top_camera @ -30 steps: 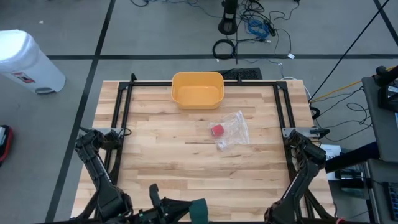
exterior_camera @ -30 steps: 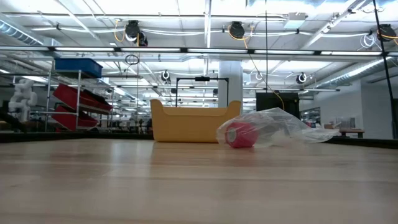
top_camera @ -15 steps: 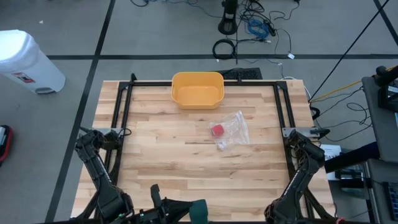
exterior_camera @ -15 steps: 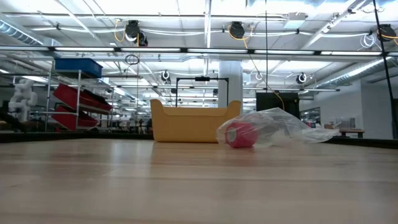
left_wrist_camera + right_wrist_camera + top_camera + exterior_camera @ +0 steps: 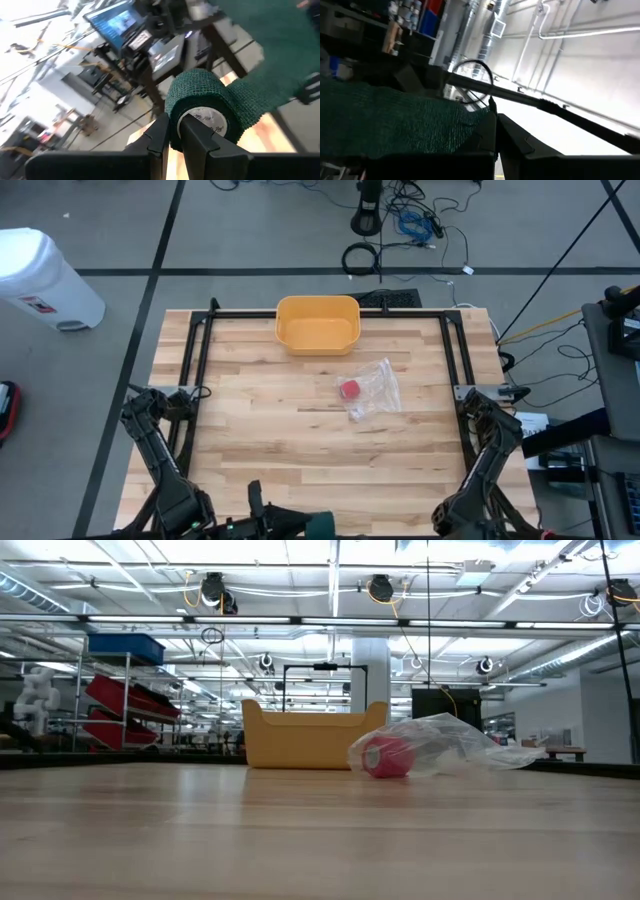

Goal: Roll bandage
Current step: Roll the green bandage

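Bandage [image 5: 200, 107], a green roll, sits pinched in the left gripper [image 5: 172, 137] near the table's six o'clock edge, its loose tail [image 5: 395, 125] clamped in the closed right gripper [image 5: 495, 132]; rolling looks unfinished.

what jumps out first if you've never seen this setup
The yellow bin at the table's far edge, and nearer the middle a crumpled clear plastic bag with a red roll in it. At the near edge the left gripper is shut on a green bandage roll, whose loose green strip runs to the shut right gripper.
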Tool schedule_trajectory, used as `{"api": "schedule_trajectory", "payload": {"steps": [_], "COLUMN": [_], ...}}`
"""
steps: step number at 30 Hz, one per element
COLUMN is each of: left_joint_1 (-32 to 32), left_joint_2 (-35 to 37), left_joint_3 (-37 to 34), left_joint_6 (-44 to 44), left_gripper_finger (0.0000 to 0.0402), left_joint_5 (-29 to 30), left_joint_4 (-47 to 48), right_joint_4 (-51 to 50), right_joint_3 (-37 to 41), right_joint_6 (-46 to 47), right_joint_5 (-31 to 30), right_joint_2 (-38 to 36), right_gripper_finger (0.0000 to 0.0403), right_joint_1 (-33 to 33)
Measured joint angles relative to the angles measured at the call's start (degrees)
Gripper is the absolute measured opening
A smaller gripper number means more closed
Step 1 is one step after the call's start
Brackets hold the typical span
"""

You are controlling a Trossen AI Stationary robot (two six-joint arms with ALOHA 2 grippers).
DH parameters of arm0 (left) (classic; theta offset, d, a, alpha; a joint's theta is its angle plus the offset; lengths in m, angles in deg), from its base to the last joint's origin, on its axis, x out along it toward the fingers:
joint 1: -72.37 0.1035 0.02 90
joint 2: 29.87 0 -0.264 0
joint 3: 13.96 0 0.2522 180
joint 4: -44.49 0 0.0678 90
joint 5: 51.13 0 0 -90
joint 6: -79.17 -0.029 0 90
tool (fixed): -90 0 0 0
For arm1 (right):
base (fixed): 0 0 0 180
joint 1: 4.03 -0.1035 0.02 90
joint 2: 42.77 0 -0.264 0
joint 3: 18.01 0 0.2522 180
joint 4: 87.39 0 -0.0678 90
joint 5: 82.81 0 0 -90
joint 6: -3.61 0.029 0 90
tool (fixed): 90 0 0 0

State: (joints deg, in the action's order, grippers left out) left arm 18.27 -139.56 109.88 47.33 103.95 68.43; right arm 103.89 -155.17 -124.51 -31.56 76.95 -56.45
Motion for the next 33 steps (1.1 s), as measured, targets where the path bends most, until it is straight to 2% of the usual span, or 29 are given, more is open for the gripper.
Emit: {"api": "schedule_trajectory", "payload": {"steps": [9,15,19,25,33], "left_joint_1": [0.08,0.05,-0.65,-2.19,-3.40], "left_joint_2": [0.00,0.00,0.00,0.00,0.00], "left_joint_3": [0.00,0.00,0.00,0.00,0.00], "left_joint_6": [-0.03,-0.04,-0.05,-0.17,-0.52], "left_gripper_finger": [0.0047,0.0047,0.0047,0.0047,0.0047], "left_joint_5": [-9.67,-10.97,-8.20,1.16,1.48], "left_joint_4": [1.57,2.47,2.59,2.56,2.36], "right_joint_4": [0.00,0.50,0.36,0.40,0.48], "right_joint_3": [-3.67,-4.59,-4.59,-4.59,-4.59], "right_joint_6": [5.16,11.32,13.52,15.27,16.45], "right_joint_5": [-0.69,-6.13,-9.63,-11.00,-13.11], "right_joint_2": [-0.02,-0.15,-0.40,-0.55,-0.55], "right_gripper_finger": [0.0000,0.0000,0.0000,0.0000,0.0000], "right_joint_1": [3.19,5.91,7.13,6.79,5.75]}}
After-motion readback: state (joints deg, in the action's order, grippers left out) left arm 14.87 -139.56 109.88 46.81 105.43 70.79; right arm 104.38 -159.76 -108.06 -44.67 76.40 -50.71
